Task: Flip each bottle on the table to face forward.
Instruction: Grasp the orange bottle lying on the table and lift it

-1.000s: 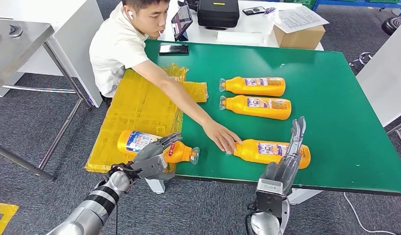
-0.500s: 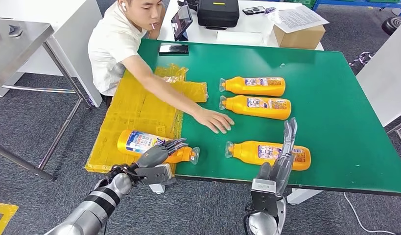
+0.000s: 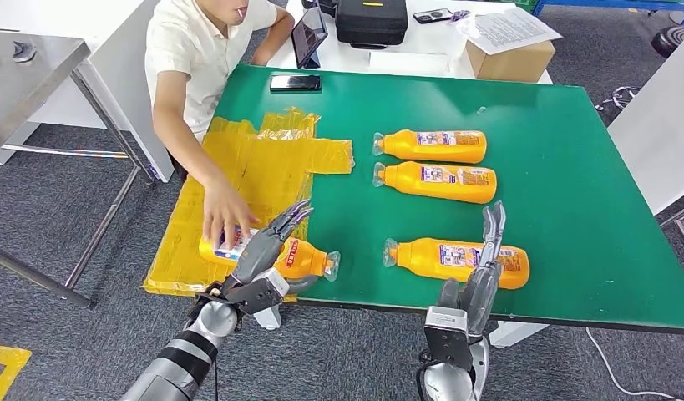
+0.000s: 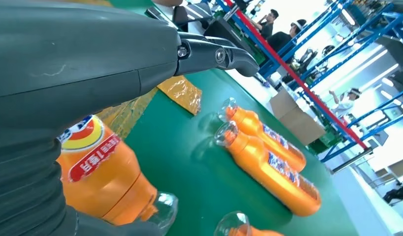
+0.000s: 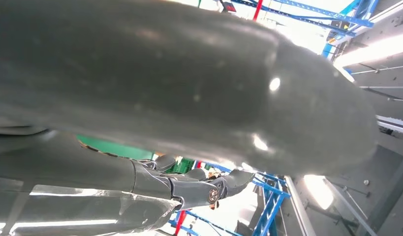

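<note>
Four orange bottles lie on their sides. Two lie side by side mid-table, and a third bottle is near the front edge. The fourth bottle rests on yellow plastic at the left; a person's hand rests on its base. My left hand hovers over this bottle with its fingers stretched out, holding nothing. My right hand stands at the table's front edge before the third bottle, fingers straight and apart.
The green table has free room on its right side. A phone lies at its far edge. Behind it are a tablet, a black case and a cardboard box. The person sits at the far left corner.
The person's hand left the near right bottle, swung back across the table and now lies on the left bottle. My left hand's fingers rose over that bottle. My right hand sank slightly.
</note>
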You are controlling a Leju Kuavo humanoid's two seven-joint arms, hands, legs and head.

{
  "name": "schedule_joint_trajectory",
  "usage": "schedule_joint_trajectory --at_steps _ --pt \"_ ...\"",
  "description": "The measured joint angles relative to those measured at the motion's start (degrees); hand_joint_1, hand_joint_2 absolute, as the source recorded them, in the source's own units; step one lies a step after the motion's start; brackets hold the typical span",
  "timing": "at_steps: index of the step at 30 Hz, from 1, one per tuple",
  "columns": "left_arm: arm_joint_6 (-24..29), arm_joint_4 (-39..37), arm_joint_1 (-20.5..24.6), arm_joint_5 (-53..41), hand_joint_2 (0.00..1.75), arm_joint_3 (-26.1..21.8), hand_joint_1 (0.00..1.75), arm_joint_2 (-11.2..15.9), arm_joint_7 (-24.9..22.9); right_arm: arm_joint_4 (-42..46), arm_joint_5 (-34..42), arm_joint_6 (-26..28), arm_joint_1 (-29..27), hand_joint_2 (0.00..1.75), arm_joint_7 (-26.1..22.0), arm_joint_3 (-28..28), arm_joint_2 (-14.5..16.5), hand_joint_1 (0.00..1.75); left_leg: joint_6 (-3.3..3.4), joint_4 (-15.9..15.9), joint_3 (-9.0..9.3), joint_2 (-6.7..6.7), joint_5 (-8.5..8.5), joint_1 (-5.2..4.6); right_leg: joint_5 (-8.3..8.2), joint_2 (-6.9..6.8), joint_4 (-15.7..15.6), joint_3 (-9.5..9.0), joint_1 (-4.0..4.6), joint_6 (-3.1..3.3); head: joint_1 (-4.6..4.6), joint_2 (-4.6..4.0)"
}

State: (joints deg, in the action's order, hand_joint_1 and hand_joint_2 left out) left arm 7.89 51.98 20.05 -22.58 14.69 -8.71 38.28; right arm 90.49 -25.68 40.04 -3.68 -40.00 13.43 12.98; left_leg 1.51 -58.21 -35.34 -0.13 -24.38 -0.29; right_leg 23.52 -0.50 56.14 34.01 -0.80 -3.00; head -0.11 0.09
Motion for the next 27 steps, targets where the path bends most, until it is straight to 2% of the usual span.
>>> schedule_joint_trajectory --at_steps 4,8,10,14,18,22,27 --pt "-0.1 1.5 -0.7 3.3 1.75 -0.8 0.00 -0.7 -0.8 0.0 -0.4 0.0 -0.1 0.00 0.0 -0.1 0.0 0.00 0.00 0.0 0.00 0.00 0.00 0.00 0.00 0.00 0.0 0.00 0.00 0.00 0.00 0.00" --pt "-0.3 8.6 -3.7 19.2 1.75 -3.6 0.00 -3.5 -3.4 0.0 -2.1 0.0 -0.6 0.00 0.0 -0.2 0.3 0.00 0.00 0.0 -0.05 0.01 0.00 -0.01 0.00 0.00 0.0 0.02 -0.01 0.00 0.01 0.00" --pt "1.3 13.1 -5.3 22.1 1.75 -4.2 0.00 -4.4 -3.4 -0.1 -2.8 0.0 -0.8 0.00 0.0 -0.3 0.5 0.00 0.00 0.0 -0.08 0.01 -0.01 -0.01 0.00 0.00 0.0 0.05 -0.01 0.00 0.01 0.00" --pt "5.2 21.5 -8.9 23.3 1.75 -3.4 0.00 -5.0 -1.6 -0.4 -4.6 0.0 -1.0 1.75 0.0 -0.5 0.5 0.00 -0.01 0.0 -0.11 0.01 -0.03 -0.01 0.01 0.00 0.0 0.10 -0.01 0.00 0.00 0.00" --pt "6.8 27.6 -11.7 30.1 1.75 -0.8 0.00 -5.1 -4.8 -5.0 -16.2 0.0 -0.2 1.75 0.0 -1.7 -0.2 0.00 -0.02 0.0 -0.11 0.00 -0.04 0.00 0.01 0.00 0.0 0.12 0.00 0.00 -0.02 0.00" --pt "5.8 28.8 -13.3 43.4 1.75 0.8 0.00 -5.0 -14.4 -9.0 -30.7 0.0 1.1 1.75 0.0 -8.2 -2.0 0.00 0.02 0.0 -0.11 -0.08 0.00 -0.03 0.01 -0.08 0.0 0.09 -0.02 -0.02 0.00 0.00" --pt "2.4 28.1 -15.6 47.0 1.75 3.7 0.00 -3.7 -15.1 -10.9 -39.0 0.1 3.7 1.75 0.1 -19.2 -5.8 0.00 0.06 0.0 -0.12 -0.07 0.00 -0.16 -0.02 -0.08 0.0 0.05 -0.15 -0.05 0.01 0.00"
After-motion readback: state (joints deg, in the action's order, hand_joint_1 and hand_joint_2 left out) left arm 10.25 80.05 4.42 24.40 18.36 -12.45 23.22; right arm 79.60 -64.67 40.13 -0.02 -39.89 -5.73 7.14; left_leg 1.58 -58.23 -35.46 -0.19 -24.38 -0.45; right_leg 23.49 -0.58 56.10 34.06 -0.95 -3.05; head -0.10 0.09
